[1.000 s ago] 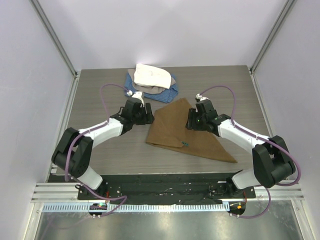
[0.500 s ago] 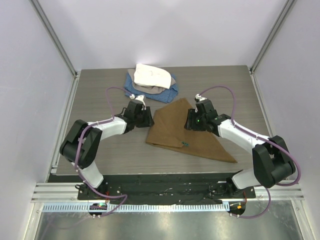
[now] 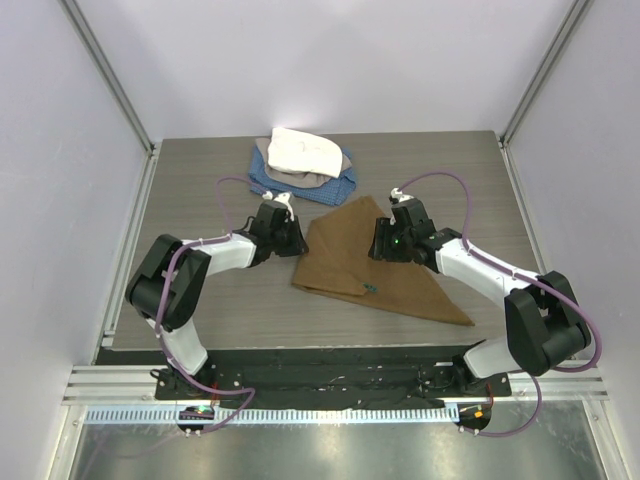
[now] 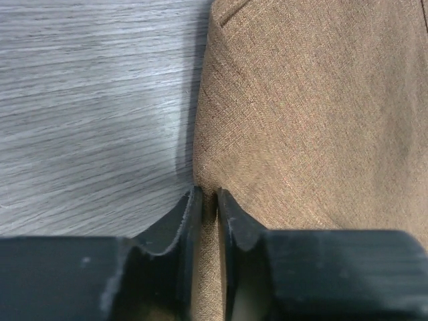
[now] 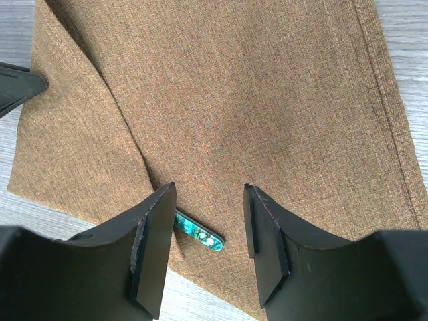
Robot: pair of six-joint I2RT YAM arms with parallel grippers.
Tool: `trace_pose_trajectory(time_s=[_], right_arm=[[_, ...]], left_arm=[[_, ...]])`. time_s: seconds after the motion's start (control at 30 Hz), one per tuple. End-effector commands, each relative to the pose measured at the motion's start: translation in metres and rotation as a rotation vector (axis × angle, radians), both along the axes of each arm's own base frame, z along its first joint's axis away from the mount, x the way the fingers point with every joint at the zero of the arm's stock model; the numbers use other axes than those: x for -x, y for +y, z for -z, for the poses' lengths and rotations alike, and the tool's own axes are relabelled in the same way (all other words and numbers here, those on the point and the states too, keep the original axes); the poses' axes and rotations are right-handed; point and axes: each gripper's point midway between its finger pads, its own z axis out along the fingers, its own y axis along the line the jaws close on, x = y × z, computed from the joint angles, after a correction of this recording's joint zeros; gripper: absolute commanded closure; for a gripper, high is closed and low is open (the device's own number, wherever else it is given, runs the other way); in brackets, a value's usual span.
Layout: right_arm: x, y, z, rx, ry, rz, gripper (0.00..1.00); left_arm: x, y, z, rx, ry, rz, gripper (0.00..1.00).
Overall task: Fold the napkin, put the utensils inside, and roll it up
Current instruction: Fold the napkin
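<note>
The tan-brown napkin (image 3: 375,262) lies folded into a triangle on the table. It fills the right half of the left wrist view (image 4: 307,120) and the right wrist view (image 5: 254,100). Only the dark-green spoon handle (image 5: 198,233) sticks out from under a fold near the napkin's near edge, also seen from above (image 3: 371,290); the bowl is hidden. My left gripper (image 4: 208,195) is at the napkin's left edge (image 3: 298,240), shut on the cloth. My right gripper (image 5: 207,194) is open over the napkin's middle (image 3: 378,245), holding nothing.
A white cloth (image 3: 300,150) lies on a blue cloth (image 3: 342,184) at the back of the table, just behind the left gripper. Enclosure walls stand left, right and behind. The left gripper's tip shows in the right wrist view (image 5: 19,87).
The left arm has swung its elbow rightward and its gripper has edged onto the napkin's left edge. The right arm and the napkin have not visibly moved.
</note>
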Motion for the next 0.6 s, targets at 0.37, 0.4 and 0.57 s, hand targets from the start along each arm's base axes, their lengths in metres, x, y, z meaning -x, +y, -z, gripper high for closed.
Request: trace_pose_trajectory(time_s=[0.37,0.4,0.57], right_arm=[[-0.011,0.008,-0.011,-0.024,-0.041,-0.01,0.48],[-0.011,0.009,-0.01,-0.025,-0.039,-0.014,0.48],[-0.014,0.017,-0.012,-0.044,-0.04,-0.032,0.48]], left_arm=[[-0.012,0.009,-0.015,0.027,-0.052,-0.034,1.0],[-0.012,0.012,-0.016,0.025,-0.054,-0.038,1.0],[-0.009,0.03,-0.019,0.022,-0.057,-0.072,1.0]])
